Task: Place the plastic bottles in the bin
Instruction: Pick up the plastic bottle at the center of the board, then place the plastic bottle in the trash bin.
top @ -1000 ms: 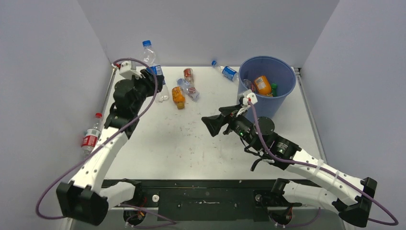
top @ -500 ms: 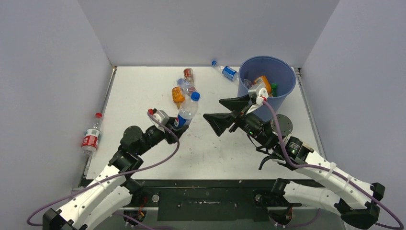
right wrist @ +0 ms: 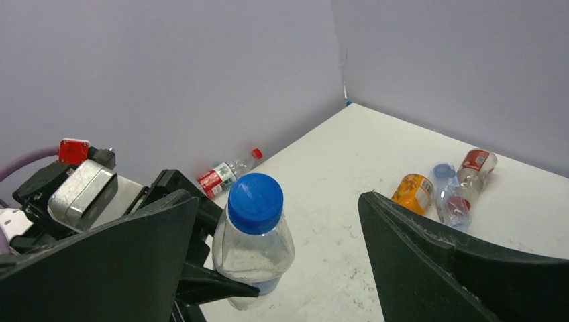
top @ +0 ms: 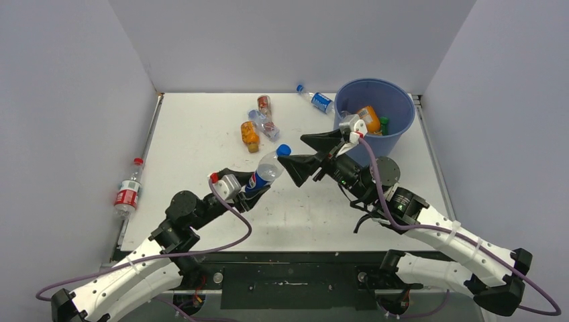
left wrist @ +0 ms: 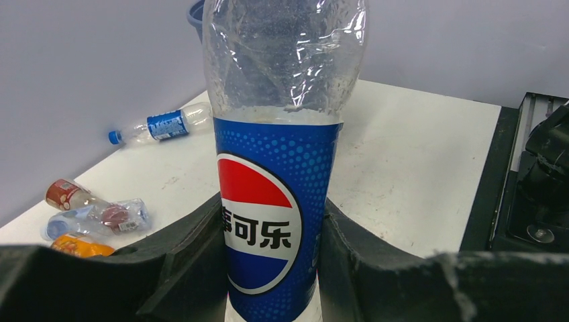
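Since half a second ago, the left gripper [top: 253, 190] has carried the clear plastic bottle with a blue label and blue cap [top: 266, 168] toward the centre of the frame. Its cap now sits between the fingers of the right gripper [top: 295, 153]. The left gripper is clamped on the bottle's labelled lower half, and the bottle tilts up and to the right. The right gripper's jaws stand wide apart on either side of the cap and do not touch it.

The large round blue plastic bin [top: 404, 102] stands at the upper right, with an orange bottle [top: 368, 119] and a green one [top: 384, 125] inside. On the white table [top: 194, 134], an orange bottle [top: 249, 135], a crushed clear bottle [top: 264, 125] and a red-labelled bottle [top: 264, 104] lie clustered at upper centre. A blue-labelled bottle [top: 317, 99] lies just beside the bin. A red-labelled clear bottle [top: 127, 191] lies at the left edge.
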### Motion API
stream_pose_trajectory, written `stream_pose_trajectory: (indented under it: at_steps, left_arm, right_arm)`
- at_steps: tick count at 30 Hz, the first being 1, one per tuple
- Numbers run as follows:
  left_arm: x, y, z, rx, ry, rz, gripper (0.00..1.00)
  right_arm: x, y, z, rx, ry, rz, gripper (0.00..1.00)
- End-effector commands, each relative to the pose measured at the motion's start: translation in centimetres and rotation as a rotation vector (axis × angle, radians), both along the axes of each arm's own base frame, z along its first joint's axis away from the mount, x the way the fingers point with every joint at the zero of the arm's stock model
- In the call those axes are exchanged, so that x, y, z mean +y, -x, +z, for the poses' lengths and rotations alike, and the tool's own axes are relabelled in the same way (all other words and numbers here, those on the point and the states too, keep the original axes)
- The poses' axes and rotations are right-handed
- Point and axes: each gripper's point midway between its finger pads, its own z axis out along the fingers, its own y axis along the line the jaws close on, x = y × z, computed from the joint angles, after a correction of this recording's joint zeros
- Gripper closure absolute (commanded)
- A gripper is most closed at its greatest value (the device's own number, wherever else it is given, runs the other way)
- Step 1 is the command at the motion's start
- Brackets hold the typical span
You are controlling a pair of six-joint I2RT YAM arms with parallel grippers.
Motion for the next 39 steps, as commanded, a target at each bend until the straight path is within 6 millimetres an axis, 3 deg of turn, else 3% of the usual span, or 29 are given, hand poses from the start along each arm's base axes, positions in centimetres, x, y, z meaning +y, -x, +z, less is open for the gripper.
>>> stream_pose_trajectory:
  at_steps: [1,5,10,14,17,19,20,21,23,24,28,29,32,36,39]
  left_arm:
    - [0.1,0.3,2.3,-0.079,0.038,0.008,0.74]
    - [0.0,0.5,2.4,-0.087,0.035,0.005,0.75]
    - [0.1,0.7,2.5,-0.092,0.042,0.008,0.75]
    - [0.1,0.7,2.5,-0.089,0.041,0.007,0.75]
    - [0.0,0.8,2.5,-0.09,0.04,0.007,0.74]
    - [0.0,0.8,2.4,-0.089,0.04,0.007,0.7]
    - [0.0,0.8,2.4,-0.088,0.039,0.006,0.62]
    - [0.0,0.8,2.4,-0.086,0.039,0.006,0.47]
    - [0.0,0.9,2.4,-0.076,0.044,0.006,0.03]
    - [0.1,0.8,2.5,-0.072,0.051,0.012,0.03]
    - [1.1,0.3,3.2,-0.068,0.096,0.076,0.04]
    - [1.5,0.0,3.4,-0.069,0.106,0.101,0.04]
    - [2.9,-0.9,3.8,-0.068,0.129,0.192,0.04]
    - [4.3,-1.9,3.8,-0.06,0.137,0.281,0.04]
    - [4.7,-2.1,3.9,-0.058,0.139,0.306,0.04]
  right_arm:
    - [1.3,0.1,2.9,0.003,-0.125,0.04,0.05]
    - [2.6,-0.2,2.4,0.065,-0.144,0.066,0.03]
    - [3.3,-0.3,1.9,0.102,-0.148,0.08,0.22]
    - [3.4,-0.3,1.6,0.113,-0.146,0.081,0.52]
    - [3.4,-0.1,1.5,0.113,-0.146,0.088,0.88]
    - [3.4,-0.2,1.4,0.116,-0.141,0.086,0.95]
    - [3.3,-0.1,1.5,0.111,-0.14,0.088,0.95]
    - [3.3,0.0,1.5,0.107,-0.137,0.09,0.95]
    - [2.9,-0.1,1.9,0.093,-0.126,0.076,0.95]
    - [2.4,-0.2,2.5,0.073,-0.117,0.056,0.95]
    - [-2.0,-1.8,6.9,-0.032,-0.072,-0.151,0.95]
    - [-3.8,-2.2,8.8,-0.062,-0.076,-0.225,0.95]
    - [-9.7,-4.0,11.8,-0.12,-0.058,-0.514,0.95]
    - [-16.9,-5.8,14.0,-0.17,-0.029,-0.926,0.95]
    - [-19.5,-7.8,14.0,-0.19,0.011,-1.11,0.95]
